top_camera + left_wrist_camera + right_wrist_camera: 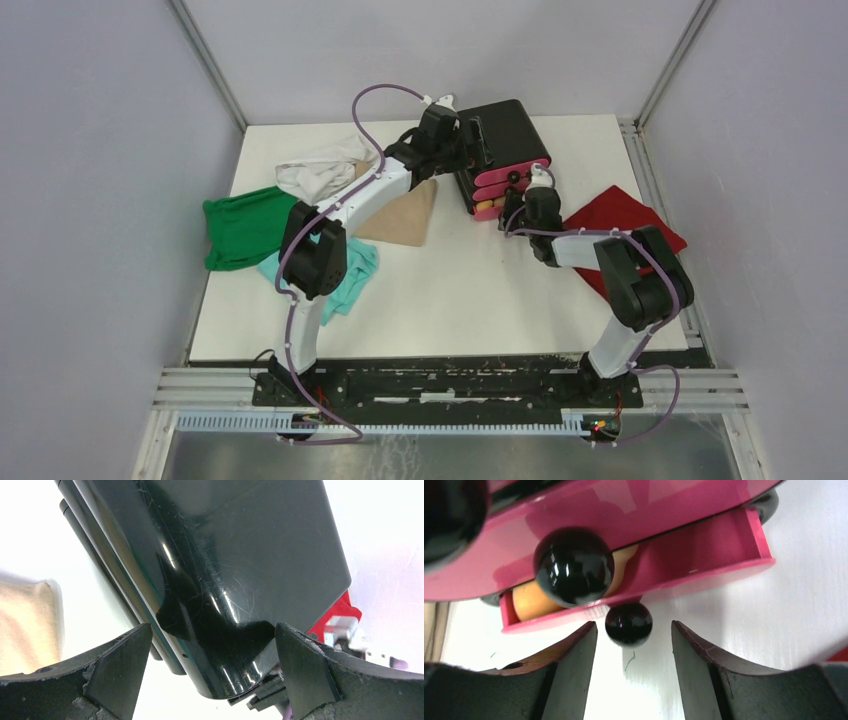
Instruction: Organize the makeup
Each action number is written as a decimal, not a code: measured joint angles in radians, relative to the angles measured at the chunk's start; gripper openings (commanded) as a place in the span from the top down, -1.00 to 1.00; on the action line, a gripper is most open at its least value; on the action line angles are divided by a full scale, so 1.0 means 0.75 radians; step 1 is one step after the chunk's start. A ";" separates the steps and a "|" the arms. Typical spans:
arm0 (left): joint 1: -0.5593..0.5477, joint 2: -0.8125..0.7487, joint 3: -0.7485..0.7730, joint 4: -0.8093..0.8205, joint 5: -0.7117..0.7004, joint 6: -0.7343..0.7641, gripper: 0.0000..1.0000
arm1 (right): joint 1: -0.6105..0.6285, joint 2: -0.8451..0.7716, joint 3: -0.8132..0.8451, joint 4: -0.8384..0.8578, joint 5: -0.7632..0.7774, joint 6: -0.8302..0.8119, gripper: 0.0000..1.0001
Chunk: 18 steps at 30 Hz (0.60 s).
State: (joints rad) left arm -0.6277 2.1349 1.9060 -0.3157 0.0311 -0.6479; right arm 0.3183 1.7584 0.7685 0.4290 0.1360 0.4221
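The black box (pixel 505 135) with pink drawers stands at the back of the table. Its bottom drawer (pixel 704 550) is pulled partly out, and an orange egg-shaped sponge (pixel 529 602) lies in it; it also shows in the top view (pixel 487 205). My right gripper (pixel 634 630) is open, with the bottom drawer's black knob (pixel 629 624) between its fingertips and a gap on each side. My left gripper (pixel 212 645) is open and straddles the box's glossy black shell (pixel 225 570) at its left side (pixel 462 140). The other makeup items are out of view.
Folded cloths lie round the box: white (pixel 320 165), green (pixel 245 225), teal (pixel 350 270) and beige (pixel 405 215) on the left, red (pixel 620 225) on the right under my right arm. A second black knob (pixel 574 565) sits on the drawer above.
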 measured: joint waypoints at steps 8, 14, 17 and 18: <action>0.000 0.005 0.000 0.010 0.008 0.001 -0.99 | 0.000 -0.299 -0.205 0.005 0.044 0.066 -0.29; 0.000 0.005 0.000 0.011 0.015 0.001 -0.99 | -0.001 -0.349 -0.239 -0.010 0.132 0.179 -0.25; 0.000 0.005 0.000 0.011 0.028 0.001 -0.99 | -0.003 -0.336 -0.239 0.010 0.128 0.195 -0.23; 0.001 0.005 0.000 0.011 0.032 0.001 -0.99 | -0.004 -0.321 -0.243 0.041 0.111 0.195 -0.20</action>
State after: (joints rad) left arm -0.6273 2.1387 1.9060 -0.3073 0.0551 -0.6472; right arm 0.3157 1.5177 0.5865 0.4595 0.2192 0.5682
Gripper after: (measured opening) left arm 0.994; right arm 0.625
